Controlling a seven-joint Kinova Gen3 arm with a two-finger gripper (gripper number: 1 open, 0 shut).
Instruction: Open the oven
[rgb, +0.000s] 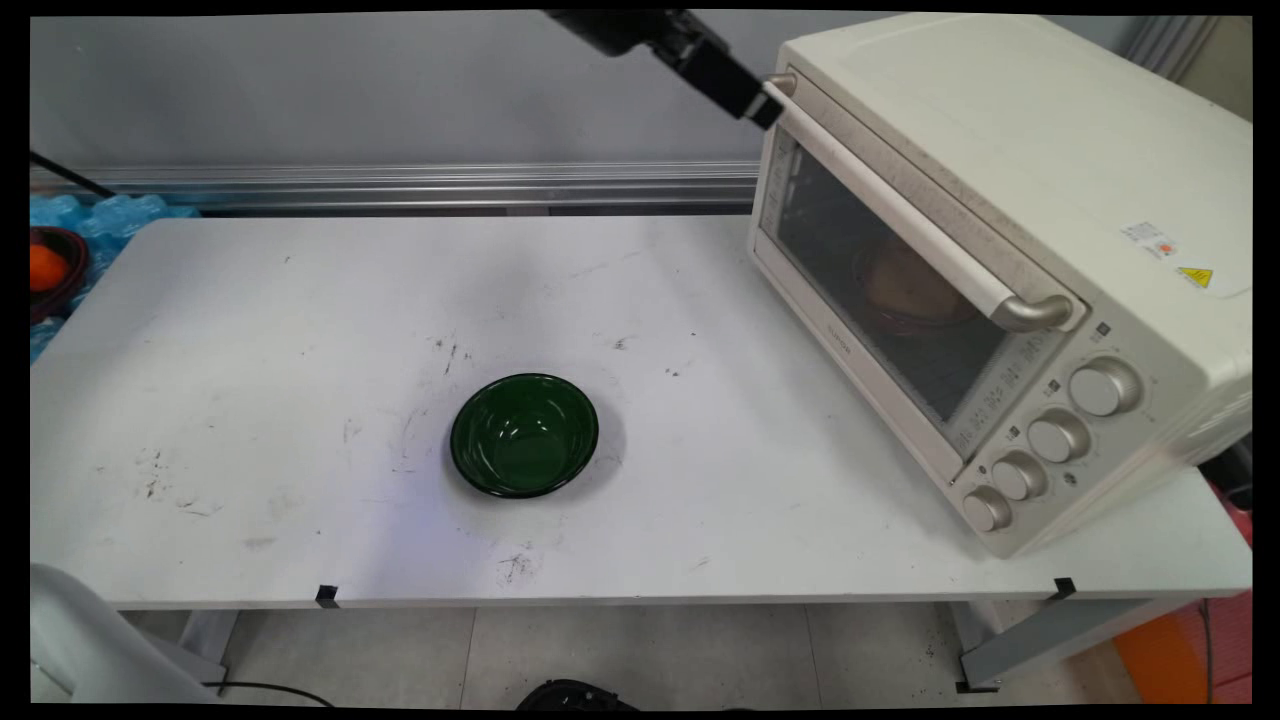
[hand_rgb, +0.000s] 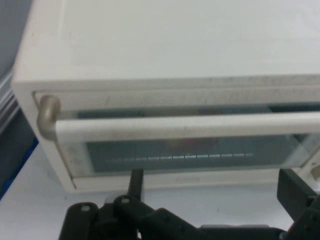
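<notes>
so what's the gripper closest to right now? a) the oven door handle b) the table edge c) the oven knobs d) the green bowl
a: the gripper is up at the far end of the oven door handle, well away from the green bowl and the knobs.

Cream toaster oven (rgb: 1000, 270) at the desk's 3 o'clock side, door shut, long handle (rgb: 905, 215) across the door's top, brownish item dimly visible behind the glass, end effector (rgb: 762, 105) spread open, near the handle's 11 o'clock end.
</notes>
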